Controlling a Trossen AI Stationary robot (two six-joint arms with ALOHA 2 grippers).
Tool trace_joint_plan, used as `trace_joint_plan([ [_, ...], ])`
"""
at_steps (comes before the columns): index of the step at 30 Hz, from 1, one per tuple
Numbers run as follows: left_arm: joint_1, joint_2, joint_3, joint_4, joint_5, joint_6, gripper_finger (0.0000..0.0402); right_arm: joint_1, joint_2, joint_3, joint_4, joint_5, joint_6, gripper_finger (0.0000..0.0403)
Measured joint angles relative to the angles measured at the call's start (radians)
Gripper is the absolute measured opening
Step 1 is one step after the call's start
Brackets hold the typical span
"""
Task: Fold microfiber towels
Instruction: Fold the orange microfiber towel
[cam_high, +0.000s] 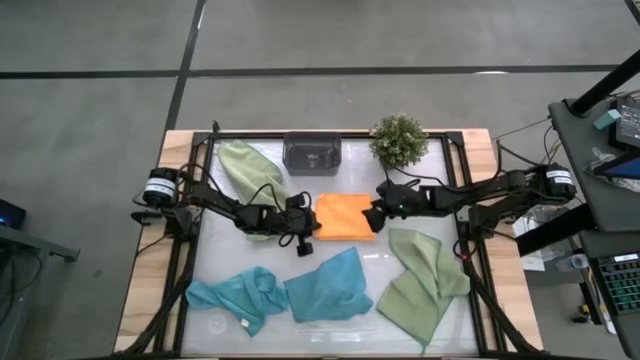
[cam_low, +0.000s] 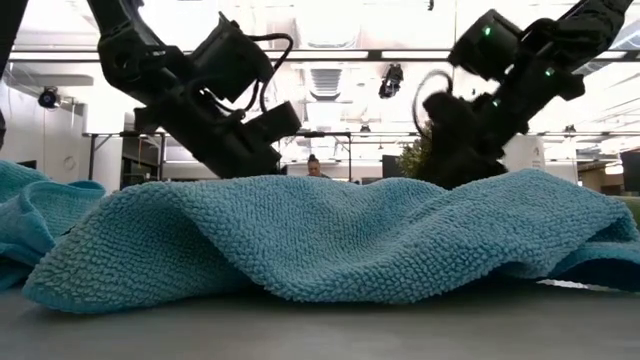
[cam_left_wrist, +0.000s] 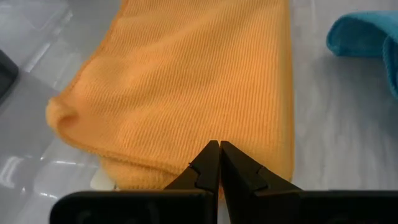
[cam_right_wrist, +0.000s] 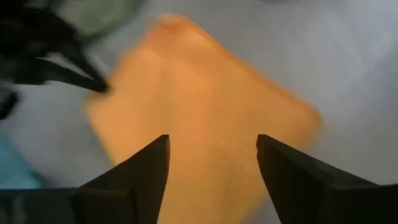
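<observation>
Nearest the low camera you have a teal-blue microfiber towel (cam_low: 340, 240), heaped in soft ridges across the whole foreground, with both arms rising dark behind it. From above, that same towel (cam_high: 328, 288) lies crumpled just in front of your left gripper (cam_high: 306, 226), and a second teal-blue towel (cam_high: 232, 296) sits bunched beside it, touching it, on that gripper's outer side.

The orange towel (cam_high: 346, 216) lies folded into a flat rectangle between your two grippers. Your left gripper is at its left edge, fingers pressed tight together with nothing between them; the left wrist view shows the closed tips (cam_left_wrist: 219, 163) over the near hem of the orange cloth (cam_left_wrist: 186, 87). Your right gripper (cam_high: 374, 218) is at the opposite edge, its fingers spread apart and released. In the right wrist view the orange towel (cam_right_wrist: 205, 112) shows through the gap between the fingers (cam_right_wrist: 140, 171), with no cloth pinched.

One light sage green towel (cam_high: 424, 282) lies loosely spread in front of your right gripper, a corner reaching close to the orange towel. The other sage green towel (cam_high: 246, 172) lies behind your left gripper, partly under that arm.

Beyond the grippers, at the far edge of the table (cam_high: 150, 250), a small dark grey tray (cam_high: 312, 153) sits behind the orange towel, and a bushy potted plant (cam_high: 398, 140) stands just beside it, behind your right gripper.
</observation>
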Motion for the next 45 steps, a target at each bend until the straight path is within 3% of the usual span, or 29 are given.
trace_joint_plan([
  [8, -0.002, -0.005, 0.009, 0.032, 0.015, -0.005, 0.0000, 0.032, 0.120, -0.035, 0.463, 0.004, -0.304, 0.0136],
  [16, -0.003, -0.001, 0.006, 0.053, 0.037, -0.029, 0.0000, 0.053, 0.442, -0.036, 0.854, 0.072, -0.472, 0.0024],
  [20, -0.003, 0.029, 0.006, 0.071, 0.037, -0.051, 0.0000, 0.059, 0.568, -0.033, 1.026, 0.131, -0.519, 0.0011],
  [33, -0.003, 0.083, -0.008, 0.083, 0.045, -0.107, 0.0000, 0.057, 0.699, -0.041, 1.048, 0.213, -0.507, 0.0009],
  [45, -0.003, 0.041, -0.012, 0.031, 0.054, -0.122, 0.0000, 0.057, 0.566, -0.108, 1.030, 0.206, -0.519, 0.0008],
])
